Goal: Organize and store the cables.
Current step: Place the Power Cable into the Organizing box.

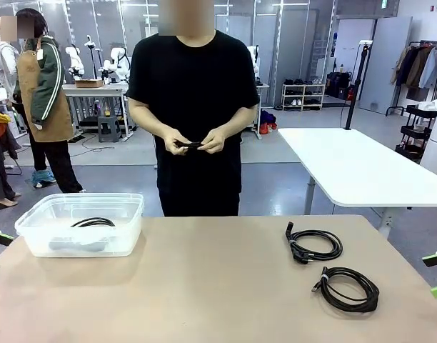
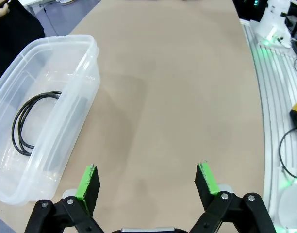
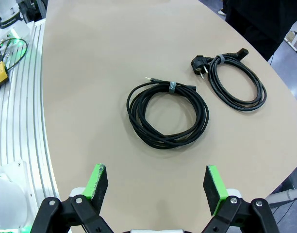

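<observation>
Nearest in the front view, one coiled cable lies on the tabletop beside a second cable, with a third cable in the clear bin; in the left wrist view, the left tool hangs spread wide beside that bin; in the right wrist view, the right tool hangs spread wide short of both coils.

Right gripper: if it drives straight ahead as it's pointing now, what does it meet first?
Probably the nearer coiled cable, lying ahead of the right gripper on the table; depth is unclear.
</observation>
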Tool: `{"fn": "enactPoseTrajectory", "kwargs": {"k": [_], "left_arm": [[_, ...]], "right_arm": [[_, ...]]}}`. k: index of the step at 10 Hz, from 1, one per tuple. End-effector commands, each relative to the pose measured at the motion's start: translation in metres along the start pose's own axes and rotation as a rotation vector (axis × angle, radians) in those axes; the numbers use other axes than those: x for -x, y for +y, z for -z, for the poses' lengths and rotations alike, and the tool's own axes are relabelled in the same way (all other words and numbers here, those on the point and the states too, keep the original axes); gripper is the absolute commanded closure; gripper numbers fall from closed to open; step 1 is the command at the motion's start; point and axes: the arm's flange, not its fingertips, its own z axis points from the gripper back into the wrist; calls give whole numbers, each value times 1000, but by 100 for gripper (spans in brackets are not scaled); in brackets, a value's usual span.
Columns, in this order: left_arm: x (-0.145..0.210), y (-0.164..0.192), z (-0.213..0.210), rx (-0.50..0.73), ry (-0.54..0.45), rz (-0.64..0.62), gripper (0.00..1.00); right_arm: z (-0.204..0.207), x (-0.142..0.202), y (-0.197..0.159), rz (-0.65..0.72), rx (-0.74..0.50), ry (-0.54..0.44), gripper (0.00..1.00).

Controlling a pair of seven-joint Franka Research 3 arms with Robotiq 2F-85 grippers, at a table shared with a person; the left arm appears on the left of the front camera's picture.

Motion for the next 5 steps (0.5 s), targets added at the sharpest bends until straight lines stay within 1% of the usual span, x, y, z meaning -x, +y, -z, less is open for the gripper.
{"fn": "enactPoseTrajectory", "kwargs": {"k": [1, 4, 5], "left_arm": [[-5, -1, 0, -10, 10, -14, 0], [-5, -1, 0, -10, 10, -14, 0], [-5, -1, 0, -10, 10, -14, 0]], "right_arm": [[-2, -4, 0, 23, 3, -9, 0], [-2, -4, 0, 23, 3, -9, 0], [0, 0, 0, 0, 0, 0, 0]]}}
